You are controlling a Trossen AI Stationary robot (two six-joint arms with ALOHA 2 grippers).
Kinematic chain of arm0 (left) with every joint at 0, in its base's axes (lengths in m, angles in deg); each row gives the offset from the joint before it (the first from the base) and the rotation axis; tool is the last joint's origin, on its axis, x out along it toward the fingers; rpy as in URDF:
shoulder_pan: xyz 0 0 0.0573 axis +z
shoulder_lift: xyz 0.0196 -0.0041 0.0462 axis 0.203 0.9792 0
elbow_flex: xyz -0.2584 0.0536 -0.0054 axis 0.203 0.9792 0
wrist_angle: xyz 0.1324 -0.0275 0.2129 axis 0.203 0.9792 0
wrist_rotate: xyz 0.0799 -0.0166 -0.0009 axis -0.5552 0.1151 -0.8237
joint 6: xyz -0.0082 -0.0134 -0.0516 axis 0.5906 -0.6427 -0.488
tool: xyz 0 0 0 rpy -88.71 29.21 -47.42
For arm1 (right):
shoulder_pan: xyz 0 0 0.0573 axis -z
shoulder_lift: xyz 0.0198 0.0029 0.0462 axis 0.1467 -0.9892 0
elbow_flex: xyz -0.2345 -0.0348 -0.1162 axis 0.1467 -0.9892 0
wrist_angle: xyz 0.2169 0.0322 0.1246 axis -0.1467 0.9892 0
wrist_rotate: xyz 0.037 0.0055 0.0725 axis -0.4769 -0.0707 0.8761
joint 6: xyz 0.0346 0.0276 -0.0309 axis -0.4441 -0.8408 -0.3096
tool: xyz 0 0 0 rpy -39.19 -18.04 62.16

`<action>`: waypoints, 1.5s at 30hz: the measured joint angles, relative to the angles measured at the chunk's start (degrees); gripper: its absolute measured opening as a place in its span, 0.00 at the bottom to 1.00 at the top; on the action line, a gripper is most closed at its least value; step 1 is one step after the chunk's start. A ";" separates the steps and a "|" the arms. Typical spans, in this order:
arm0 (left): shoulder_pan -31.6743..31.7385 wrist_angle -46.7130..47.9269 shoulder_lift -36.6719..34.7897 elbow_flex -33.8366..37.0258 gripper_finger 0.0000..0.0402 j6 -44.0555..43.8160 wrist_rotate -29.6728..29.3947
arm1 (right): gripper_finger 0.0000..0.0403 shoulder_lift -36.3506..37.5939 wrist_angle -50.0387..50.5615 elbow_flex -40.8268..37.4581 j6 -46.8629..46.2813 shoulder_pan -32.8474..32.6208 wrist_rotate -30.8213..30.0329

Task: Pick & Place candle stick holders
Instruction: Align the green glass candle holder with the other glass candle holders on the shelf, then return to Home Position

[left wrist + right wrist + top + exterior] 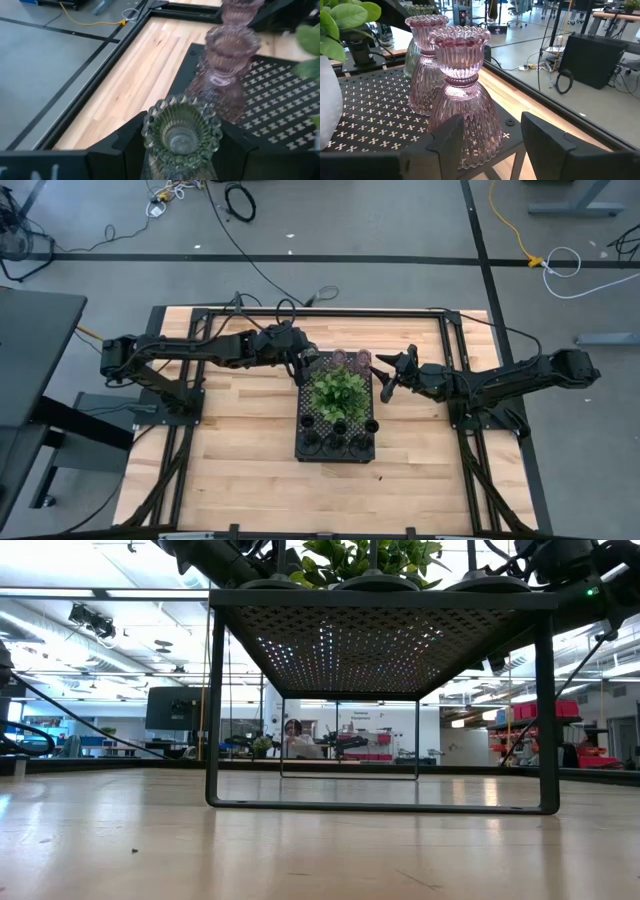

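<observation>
From above, both arms meet at the far end of the black perforated tray (336, 408), which stands mid-counter (240, 470) with a green plant (338, 388) in its middle. Two pink holders (351, 359) sit at the tray's far edge; black holders (339, 427) line the near edge. The left gripper (301, 367) reaches the tray's far left corner, the right gripper (388, 379) its far right side.

At counter height, the tray (380, 598) shows as a raised stand on legs, with holder bases and leaves on top. A person sits far off in the room.

From the left wrist, the fingers (129, 137) are clenched around a green glass holder (181, 131), right beside the pink ones (227, 55) over the tray's edge.

From the right wrist, the fingers (452, 137) stand released, both just short of the nearest pink holder (462, 95), which rests on the tray; I judge it is not gripped.

The job looks well along: most holders are on the tray, and the green one looks to be the piece in hand. I can read no brand or label anywhere.
</observation>
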 joint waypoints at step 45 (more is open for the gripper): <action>-15.77 30.19 -21.22 -4.16 0.70 -4.39 -5.51 | 0.50 16.65 11.04 0.06 -5.37 -7.59 3.44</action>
